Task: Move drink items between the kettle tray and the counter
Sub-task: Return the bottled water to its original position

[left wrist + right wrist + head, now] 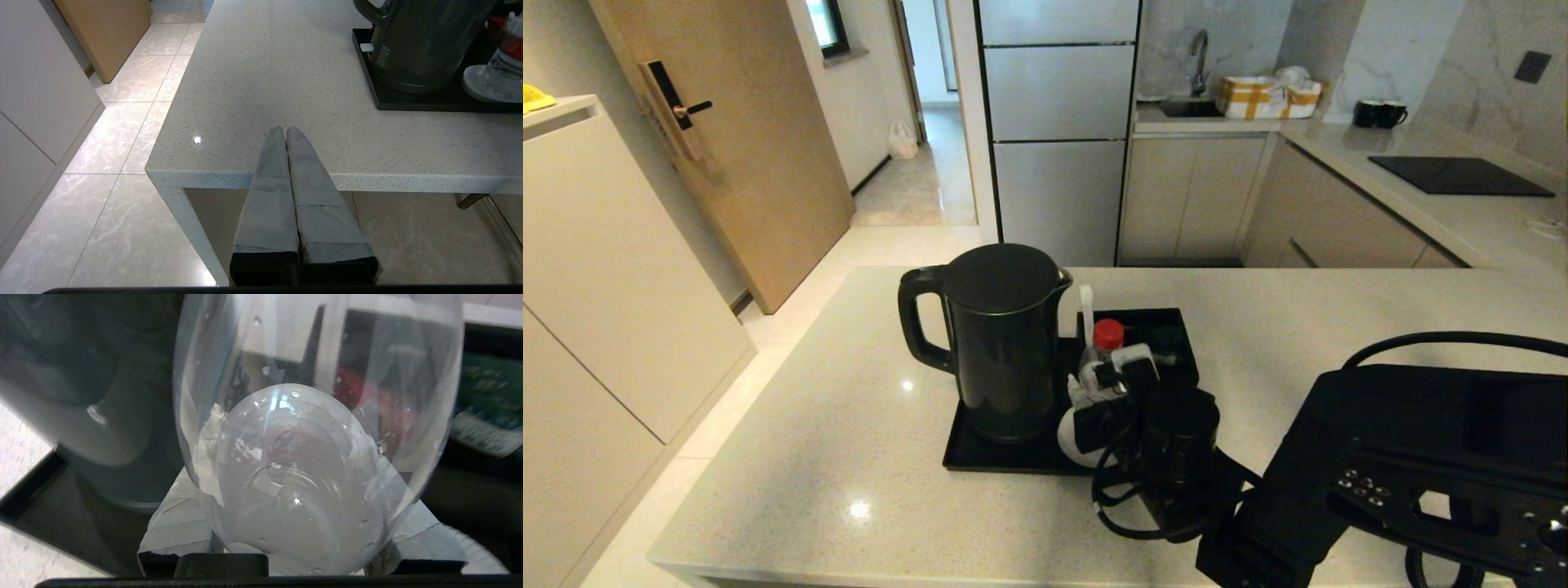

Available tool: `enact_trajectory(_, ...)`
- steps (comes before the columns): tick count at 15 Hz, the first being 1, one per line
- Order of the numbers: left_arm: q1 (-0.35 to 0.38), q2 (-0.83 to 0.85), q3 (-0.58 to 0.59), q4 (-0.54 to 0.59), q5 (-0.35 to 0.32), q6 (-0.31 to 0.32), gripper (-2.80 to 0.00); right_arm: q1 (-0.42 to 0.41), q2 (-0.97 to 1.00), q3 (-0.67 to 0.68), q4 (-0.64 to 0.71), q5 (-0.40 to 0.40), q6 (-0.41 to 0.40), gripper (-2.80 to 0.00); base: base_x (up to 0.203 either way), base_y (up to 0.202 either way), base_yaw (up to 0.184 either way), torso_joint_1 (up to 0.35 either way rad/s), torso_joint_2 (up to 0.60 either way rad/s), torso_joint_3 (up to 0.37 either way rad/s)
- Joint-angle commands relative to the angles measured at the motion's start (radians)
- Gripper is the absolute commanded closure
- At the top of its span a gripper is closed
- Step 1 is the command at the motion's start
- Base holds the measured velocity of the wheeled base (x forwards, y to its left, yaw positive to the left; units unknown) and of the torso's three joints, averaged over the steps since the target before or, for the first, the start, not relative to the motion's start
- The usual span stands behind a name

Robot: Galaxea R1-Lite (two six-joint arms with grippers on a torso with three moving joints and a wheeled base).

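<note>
One clear water bottle with a red cap stands in the black kettle tray, right of the kettle, over a white coaster. My right gripper is shut on its body; its taped fingers press both sides of the bottle, which fills the right wrist view. I cannot see a second bottle clearly. My left gripper is shut and empty, hanging at the front edge of the grey speckled counter, left of the tray.
A tall black kettle takes up the tray's left half. The black compartment box with green sachets sits at its back right. The far worktop carries a hob and two mugs.
</note>
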Motion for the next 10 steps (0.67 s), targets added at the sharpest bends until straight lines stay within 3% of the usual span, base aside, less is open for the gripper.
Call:
enact_trajectory(1,0.000,0.001,0.002,0.000,0.001,0.000,0.00,-0.001,0.019,-0.002,-0.010,-0.002,0.003,0.00,0.000,0.000,0.000,0.000,0.00,0.000)
enact_trajectory(8,0.001,0.001,0.002,0.000,0.000,0.000,0.00,0.002,0.063,-0.018,-0.031,-0.009,-0.003,0.00,0.000,0.000,0.000,0.000,0.00,0.000)
enact_trajectory(10,0.001,0.001,0.002,0.000,0.000,0.000,0.00,0.003,0.064,-0.046,-0.020,-0.063,-0.006,0.00,0.000,0.000,0.000,0.000,0.00,0.000)
